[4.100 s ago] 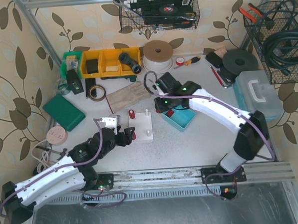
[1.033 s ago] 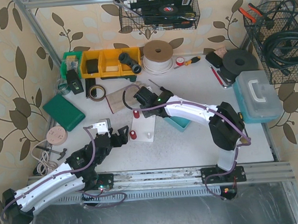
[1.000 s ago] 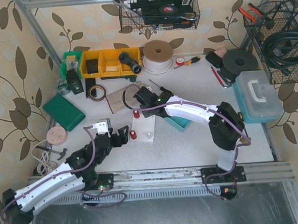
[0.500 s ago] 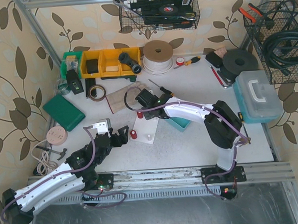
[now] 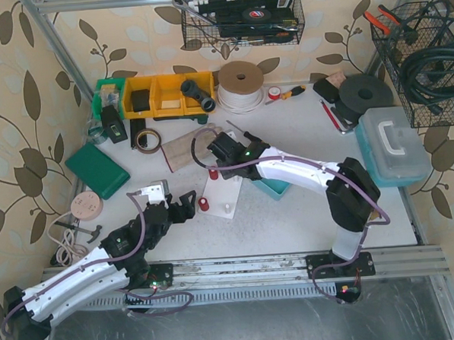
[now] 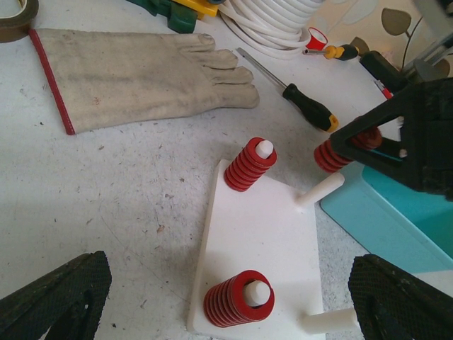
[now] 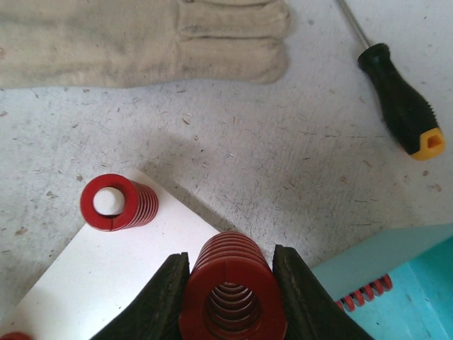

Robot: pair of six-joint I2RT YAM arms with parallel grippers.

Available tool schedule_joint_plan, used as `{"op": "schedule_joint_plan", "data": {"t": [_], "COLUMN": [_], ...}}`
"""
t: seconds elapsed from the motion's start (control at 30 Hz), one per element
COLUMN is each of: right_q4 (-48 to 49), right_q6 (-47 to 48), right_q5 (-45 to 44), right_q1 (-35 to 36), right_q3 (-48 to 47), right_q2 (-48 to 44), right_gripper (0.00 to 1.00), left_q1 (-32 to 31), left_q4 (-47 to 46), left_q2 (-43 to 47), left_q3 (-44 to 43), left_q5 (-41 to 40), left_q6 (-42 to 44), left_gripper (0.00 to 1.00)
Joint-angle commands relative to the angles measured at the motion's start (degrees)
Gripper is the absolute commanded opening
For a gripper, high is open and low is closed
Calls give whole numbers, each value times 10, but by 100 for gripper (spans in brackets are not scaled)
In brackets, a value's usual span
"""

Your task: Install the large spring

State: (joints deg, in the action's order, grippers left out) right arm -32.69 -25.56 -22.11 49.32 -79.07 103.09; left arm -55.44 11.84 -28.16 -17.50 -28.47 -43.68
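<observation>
A white peg board (image 5: 223,190) lies tilted on the table. Two red springs sit on its left pegs (image 6: 250,163) (image 6: 239,297). Its two right pegs (image 6: 320,191) (image 6: 327,322) are bare. My right gripper (image 5: 227,164) is shut on a large red spring (image 7: 232,294), also seen in the left wrist view (image 6: 338,151). It holds the spring above the board's far right corner, close to the far bare peg. My left gripper (image 5: 185,205) is open and empty, just left of the board's near end; its fingers (image 6: 56,301) frame the board.
A canvas glove (image 5: 186,148) and a screwdriver (image 5: 240,131) lie beyond the board. A teal tray (image 5: 272,186) holding small springs (image 7: 364,292) sits to its right. A cable spool (image 5: 241,84), yellow bins (image 5: 158,93) and a green box (image 5: 97,171) stand farther off.
My right gripper moved left from the teal tray with the large spring to the board's far end, then shifted slightly. My left arm drew back a little. The board has turned slightly.
</observation>
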Motion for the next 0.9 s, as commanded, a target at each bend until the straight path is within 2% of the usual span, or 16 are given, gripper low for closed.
{"op": "schedule_joint_plan", "data": {"t": [0.0, 0.4, 0.87], "right_q4": [-12, -10, 29], "right_q6": [-17, -38, -47], "right_q5": [-21, -20, 0], "right_q1": [9, 14, 8], "right_q3": [15, 43, 61], "right_q2": [-45, -56, -26], "right_gripper": [0, 0, 0], "left_q1": [8, 8, 8], "left_q4": [-23, -21, -20], "left_q2": [12, 24, 28], "left_q3": [11, 14, 17], "left_q5": [-12, -11, -11], "left_q6": [-2, -2, -4], "left_gripper": [94, 94, 94]}}
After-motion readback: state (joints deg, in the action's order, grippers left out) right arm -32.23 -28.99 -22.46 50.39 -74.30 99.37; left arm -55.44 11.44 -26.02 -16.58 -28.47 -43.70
